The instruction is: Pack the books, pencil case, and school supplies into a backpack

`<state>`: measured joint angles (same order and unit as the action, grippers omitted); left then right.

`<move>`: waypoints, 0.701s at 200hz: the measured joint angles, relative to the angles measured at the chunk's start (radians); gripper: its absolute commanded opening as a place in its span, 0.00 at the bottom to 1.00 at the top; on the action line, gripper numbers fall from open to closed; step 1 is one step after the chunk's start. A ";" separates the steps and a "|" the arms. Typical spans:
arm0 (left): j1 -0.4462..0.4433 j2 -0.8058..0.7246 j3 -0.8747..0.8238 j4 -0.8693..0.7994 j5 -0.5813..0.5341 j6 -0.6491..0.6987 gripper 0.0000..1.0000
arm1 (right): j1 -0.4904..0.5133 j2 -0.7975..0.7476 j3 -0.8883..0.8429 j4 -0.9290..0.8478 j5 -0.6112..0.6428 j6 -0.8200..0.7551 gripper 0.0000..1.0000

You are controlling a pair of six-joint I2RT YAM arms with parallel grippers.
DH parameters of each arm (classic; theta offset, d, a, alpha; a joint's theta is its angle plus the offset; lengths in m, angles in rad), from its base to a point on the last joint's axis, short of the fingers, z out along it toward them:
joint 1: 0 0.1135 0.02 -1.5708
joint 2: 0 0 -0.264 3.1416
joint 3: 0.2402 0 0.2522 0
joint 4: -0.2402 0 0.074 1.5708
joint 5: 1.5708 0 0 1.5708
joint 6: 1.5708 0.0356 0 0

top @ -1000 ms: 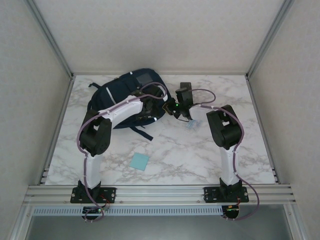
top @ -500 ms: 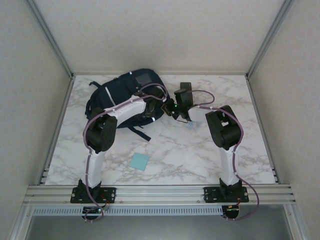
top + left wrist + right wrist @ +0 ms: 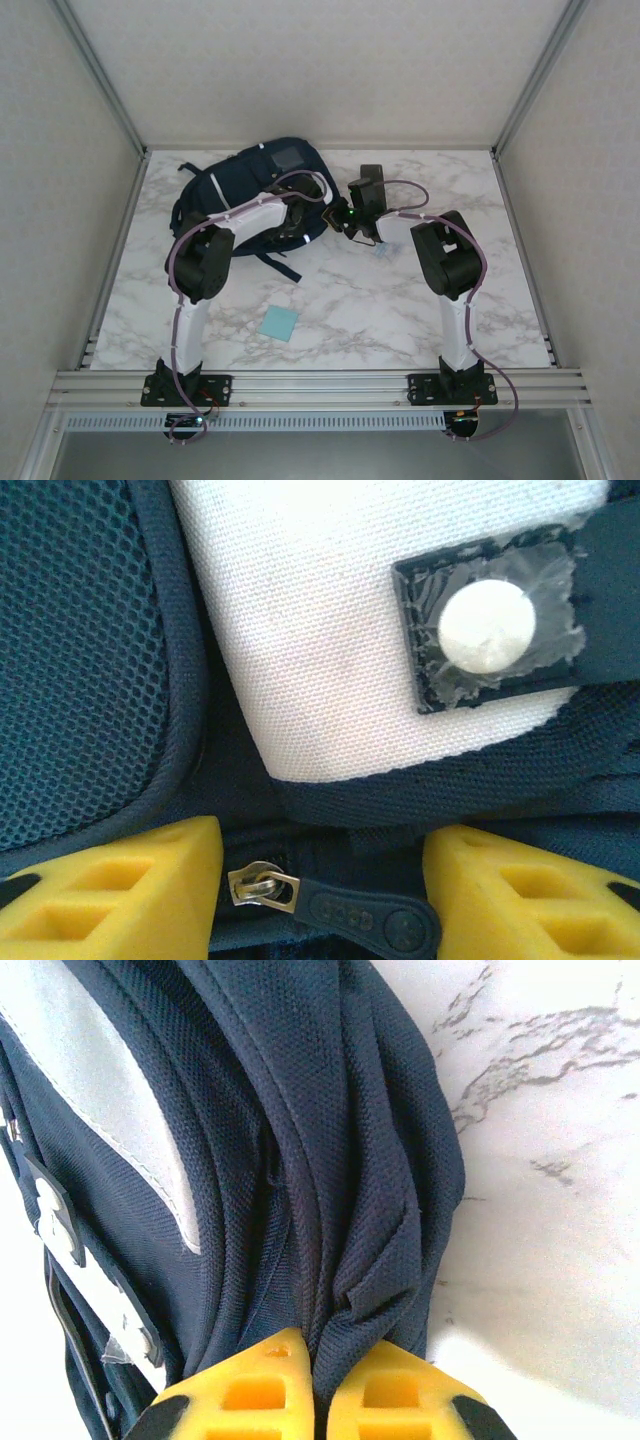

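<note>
Right end effector (image 3: 315, 1385): clenched on a backpack (image 3: 330, 1160) fold.
Left end effector (image 3: 320, 880): released, straddling the zipper pull (image 3: 350, 910).
Place: backpack far left on counter (image 3: 400, 310).
Hidden: packet (image 3: 381, 250) largely under right arm.
Top view: pad (image 3: 279, 322) near centre.

The left tool (image 3: 306, 218) and right tool (image 3: 343, 214) sit close together at the right edge of the navy backpack (image 3: 245, 180), whose bulk spreads away to their left. A clear packet (image 3: 382, 250) lies just right of the right tool. A light-blue pad (image 3: 279, 322) lies on the marble tabletop (image 3: 400, 310), well nearer the bases than either tool.
</note>
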<state>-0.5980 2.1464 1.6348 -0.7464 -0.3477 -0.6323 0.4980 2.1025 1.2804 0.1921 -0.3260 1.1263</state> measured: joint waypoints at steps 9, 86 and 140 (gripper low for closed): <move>0.003 -0.002 -0.006 0.007 0.003 0.000 0.50 | 0.001 0.000 0.000 0.000 0.000 0.000 0.00; 0.024 -0.064 -0.084 0.055 0.043 0.004 0.43 | 0.007 0.000 0.000 -0.003 -0.008 -0.008 0.01; 0.043 -0.132 -0.147 0.049 0.050 0.003 0.40 | 0.011 0.000 0.000 -0.006 -0.012 -0.008 0.01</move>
<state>-0.5549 2.0148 1.4876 -0.6971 -0.2974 -0.6289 0.5091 2.1025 1.2808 0.1864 -0.3378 1.1179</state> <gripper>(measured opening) 0.412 0.072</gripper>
